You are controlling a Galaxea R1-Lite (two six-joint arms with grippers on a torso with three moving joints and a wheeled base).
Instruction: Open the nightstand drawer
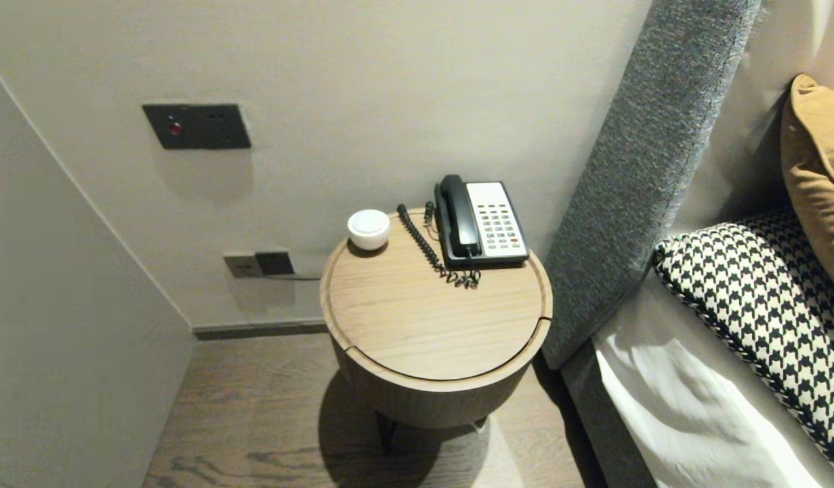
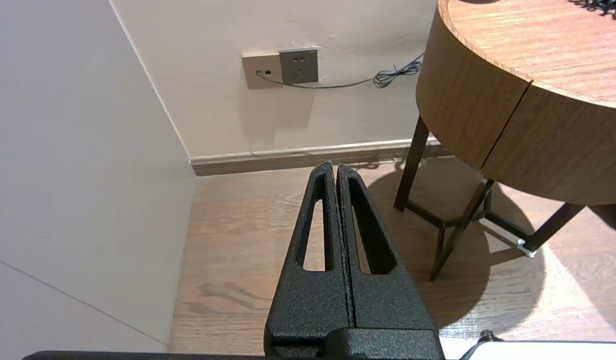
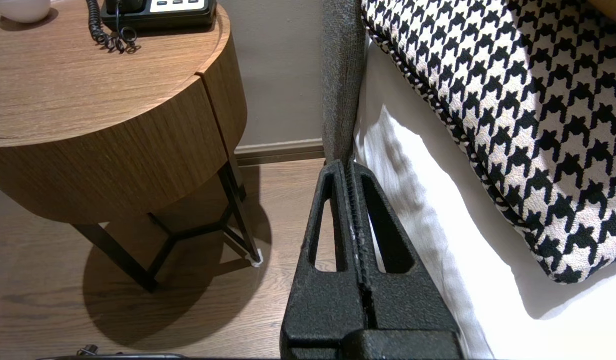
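A round wooden bedside table [image 1: 423,339] stands against the wall. On its far side sit a black desk telephone [image 1: 481,224] with a coiled cord [image 1: 423,247] and a small white bowl-shaped object [image 1: 368,229]. Neither arm shows in the head view. My left gripper [image 2: 334,167] hangs shut and empty over the wooden floor, left of the table's legs [image 2: 458,220]. My right gripper [image 3: 349,165] is shut and empty too, low between the table [image 3: 87,95] and the bed's white sheet [image 3: 438,210].
A grey upholstered headboard [image 1: 633,176] and the bed with a houndstooth pillow [image 1: 762,305] and a tan cushion [image 1: 816,169] fill the right. A side wall [image 1: 64,325] closes the left. Wall sockets [image 1: 261,264] with a cable sit on the wall left of the table; a dark switch plate [image 1: 196,126] is higher.
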